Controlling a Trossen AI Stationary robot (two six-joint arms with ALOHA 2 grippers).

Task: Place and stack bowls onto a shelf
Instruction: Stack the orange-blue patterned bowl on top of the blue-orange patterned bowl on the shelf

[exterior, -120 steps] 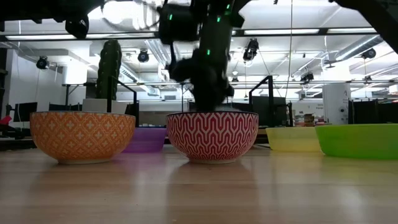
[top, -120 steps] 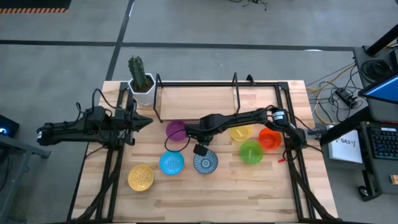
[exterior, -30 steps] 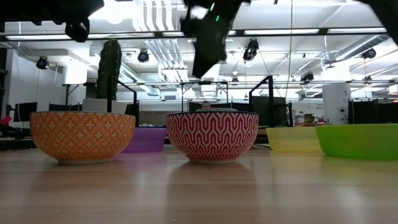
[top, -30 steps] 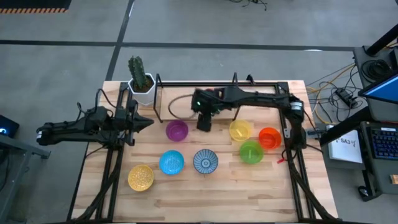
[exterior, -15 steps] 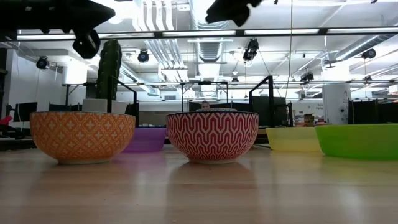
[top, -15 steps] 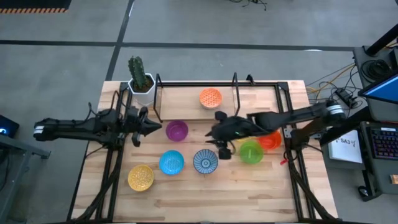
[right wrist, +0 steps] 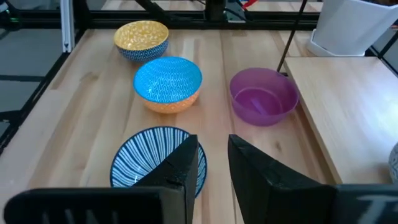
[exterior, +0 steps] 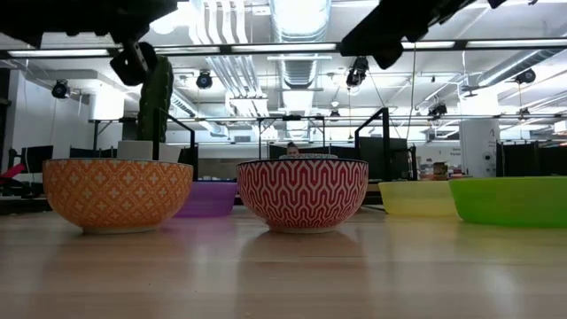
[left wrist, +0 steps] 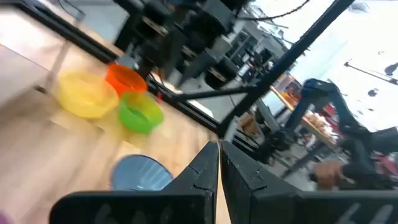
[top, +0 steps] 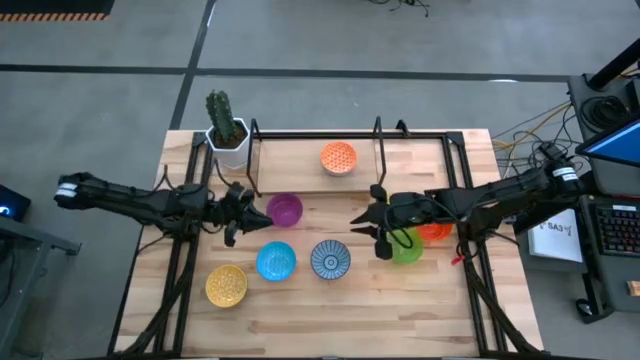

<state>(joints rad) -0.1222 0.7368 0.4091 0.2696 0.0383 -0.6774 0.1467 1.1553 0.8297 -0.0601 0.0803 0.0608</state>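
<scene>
One orange bowl [top: 338,157] already sits on the shelf [top: 300,160]; the other bowls remain on the counter [top: 330,300] in front of it: purple bowl [top: 285,210], light blue bowl [top: 276,261], blue-and-white patterned bowl [top: 330,259], yellow bowl [top: 227,285], green bowl [top: 405,246] and red-orange bowl [top: 436,226]. Some of them look like rigid glazed ware: stiff, probably smooth and slippery, likely to chip if dropped or knocked together when stacked. A pinch across the rim, one finger inside and one outside, seems the surest hold. The right gripper [top: 372,228] hangs above the counter between the patterned and green bowls, fingers slightly apart and holding nothing. The left gripper [top: 238,212] hovers just beside the purple bowl, fingers closed together and empty.
</scene>
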